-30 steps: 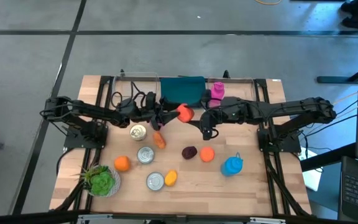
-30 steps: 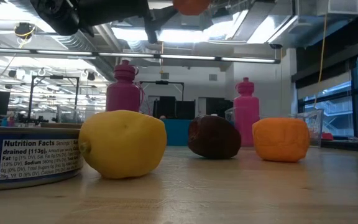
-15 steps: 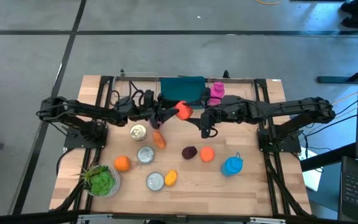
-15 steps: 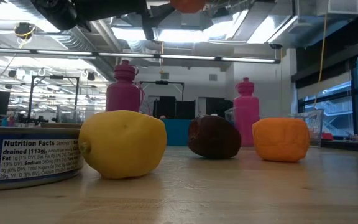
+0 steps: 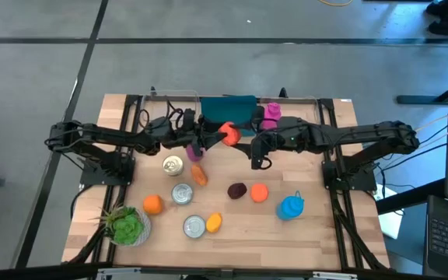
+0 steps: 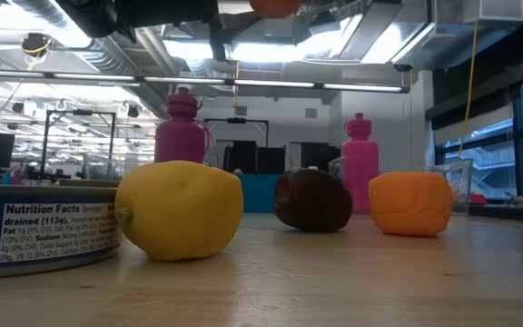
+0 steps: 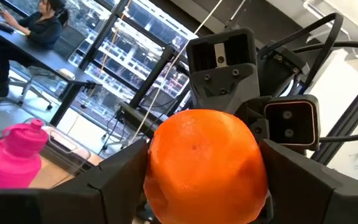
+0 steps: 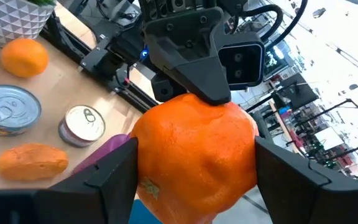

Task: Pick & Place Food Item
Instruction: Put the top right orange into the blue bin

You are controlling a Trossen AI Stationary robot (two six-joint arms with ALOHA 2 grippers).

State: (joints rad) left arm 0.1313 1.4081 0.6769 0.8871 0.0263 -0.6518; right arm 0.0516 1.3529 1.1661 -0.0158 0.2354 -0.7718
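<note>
- The wooden table (image 5: 317, 233) carries everything; places below are given from the teal bin (image 5: 228, 110) at its far edge.
- The teal bin sits at the middle of the far edge, with a pink bottle (image 5: 271, 115) just beside it on the robot's right.
- The left gripper (image 5: 218, 138) reaches in from the left side and is raised above the table just in front of the bin; its fingers (image 7: 114, 180) are spread wide and press on both sides of the orange (image 5: 229, 134).
- The right gripper (image 5: 243, 137) comes from the opposite side to the same spot, and its fingers (image 8: 114, 177) also clasp the orange at a wide spread, so both hold the one fruit.
- The orange is round, bright orange-red with a dimpled, slightly lumpy skin, and hangs in the air just in front of the bin's near edge.
- Well in front of the bin lie a blue bottle (image 5: 290, 206), a potted plant (image 5: 126, 225), three cans (image 5: 182, 194), a carrot (image 5: 199, 174), a lemon (image 5: 214, 222) and a dark plum (image 5: 237, 190).
</note>
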